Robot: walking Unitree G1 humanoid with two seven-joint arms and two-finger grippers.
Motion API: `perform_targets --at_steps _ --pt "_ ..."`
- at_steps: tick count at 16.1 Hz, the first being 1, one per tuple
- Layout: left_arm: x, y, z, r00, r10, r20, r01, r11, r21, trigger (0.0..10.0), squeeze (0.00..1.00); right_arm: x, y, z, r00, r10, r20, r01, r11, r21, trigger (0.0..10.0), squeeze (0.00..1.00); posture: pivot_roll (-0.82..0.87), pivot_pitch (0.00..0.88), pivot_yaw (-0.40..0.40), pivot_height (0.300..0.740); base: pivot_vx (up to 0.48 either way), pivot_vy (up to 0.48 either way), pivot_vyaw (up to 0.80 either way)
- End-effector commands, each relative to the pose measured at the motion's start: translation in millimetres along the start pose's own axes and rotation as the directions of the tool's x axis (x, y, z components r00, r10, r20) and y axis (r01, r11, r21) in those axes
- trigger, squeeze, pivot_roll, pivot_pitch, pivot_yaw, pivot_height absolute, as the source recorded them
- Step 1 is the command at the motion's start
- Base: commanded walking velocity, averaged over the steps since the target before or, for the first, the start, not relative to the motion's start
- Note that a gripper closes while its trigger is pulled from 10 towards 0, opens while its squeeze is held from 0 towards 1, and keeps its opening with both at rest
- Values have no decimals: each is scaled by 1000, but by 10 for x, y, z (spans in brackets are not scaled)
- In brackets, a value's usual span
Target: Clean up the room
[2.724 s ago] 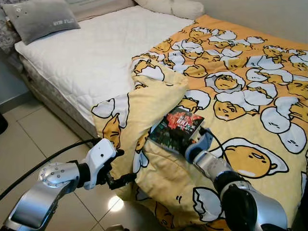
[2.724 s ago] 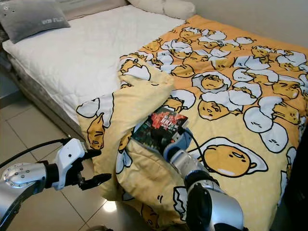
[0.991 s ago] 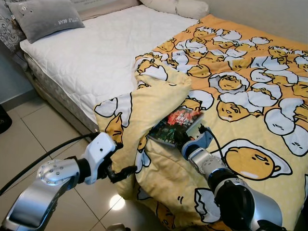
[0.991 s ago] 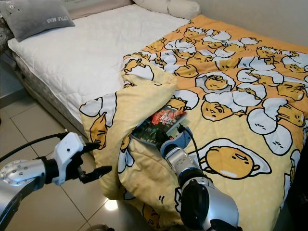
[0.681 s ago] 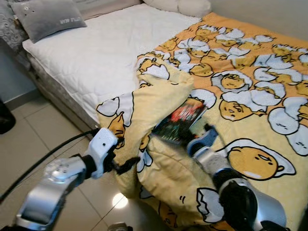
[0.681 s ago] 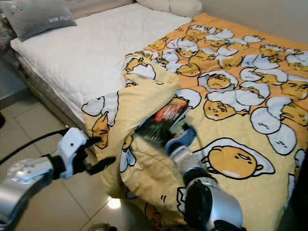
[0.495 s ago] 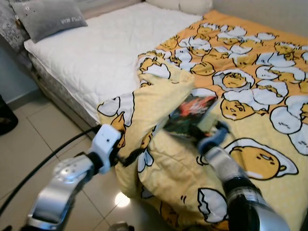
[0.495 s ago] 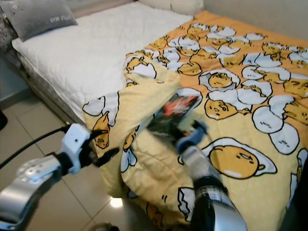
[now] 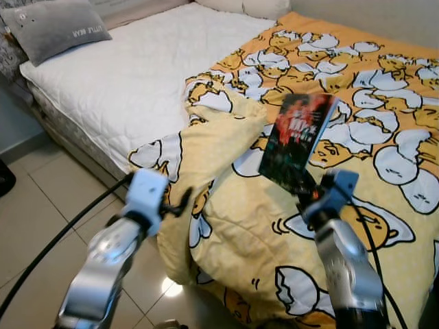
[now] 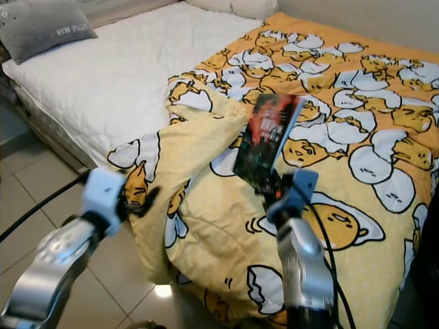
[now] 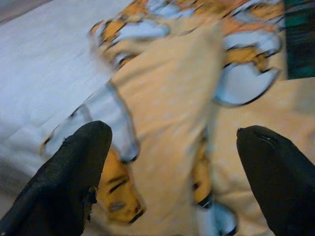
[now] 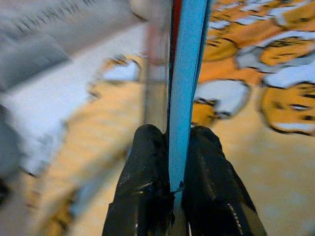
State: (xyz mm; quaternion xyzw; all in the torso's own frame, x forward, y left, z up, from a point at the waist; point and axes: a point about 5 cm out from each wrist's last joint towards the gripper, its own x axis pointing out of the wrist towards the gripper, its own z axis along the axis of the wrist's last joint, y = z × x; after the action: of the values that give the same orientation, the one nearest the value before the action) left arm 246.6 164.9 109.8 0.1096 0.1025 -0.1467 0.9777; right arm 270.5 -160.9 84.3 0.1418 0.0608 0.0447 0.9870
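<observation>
Black fingers of the right pincer (image 9: 306,194) clamp the book (image 9: 297,139) by its lower edge; its long axis rises toward twelve o'clock above the duvet (image 9: 240,226). At nine o'clock the left pincer (image 11: 170,172) gapes empty.

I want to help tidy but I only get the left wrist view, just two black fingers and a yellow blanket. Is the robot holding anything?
Observer: Yes. The right end effector is pinching a book by its lower edge, lifted above the blanket.
Operator: Is the book flat?
Observer: No, it stands nearly upright, its dark and red cover facing the camera.
Operator: Where is my end effector?
Observer: The left end effector is open beside the blanket's hanging fold at the bed's edge, above the floor tiles.
</observation>
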Motion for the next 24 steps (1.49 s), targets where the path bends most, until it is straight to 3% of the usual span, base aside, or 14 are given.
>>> perform_targets --at_steps 1,5,8,12,16,19,24 --pt "-50 56 50 999 48 21 -48 999 6 10000 0 -44 -91 38 994 -106 19 106 994 -20 10000 0 0 0 19 740 0 0 -788" --pt "-118 130 -44 995 103 -2 -103 995 12 10000 0 -110 -45 -21 990 -144 12 144 989 -28 10000 0 -5 0 21 740 0 0 -597" --pt "-113 158 -21 992 126 10 -126 992 23 10000 0 -120 21 -38 989 -146 17 147 986 -82 10000 0 -14 0 24 740 0 0 0" --pt "-68 161 -13 992 122 17 -123 992 23 10000 0 -132 88 -38 984 -176 27 178 981 -77 10000 0 -36 0 53 740 0 0 -800" --pt "-3 222 10 987 157 21 -157 988 -2 10000 0 -76 79 -35 980 -200 21 201 975 -99 10000 0 -42 0 42 740 0 315 -800" --pt "33 224 29 987 156 23 -157 987 25 10000 0 -22 118 -23 984 -178 9 178 979 -101 10000 0 -25 0 35 740 0 339 -800" --pt "12 237 9 987 158 12 -158 987 13 10000 0 -19 156 -37 986 -168 3 167 980 -112 10000 0 -30 0 42 740 0 343 -800"
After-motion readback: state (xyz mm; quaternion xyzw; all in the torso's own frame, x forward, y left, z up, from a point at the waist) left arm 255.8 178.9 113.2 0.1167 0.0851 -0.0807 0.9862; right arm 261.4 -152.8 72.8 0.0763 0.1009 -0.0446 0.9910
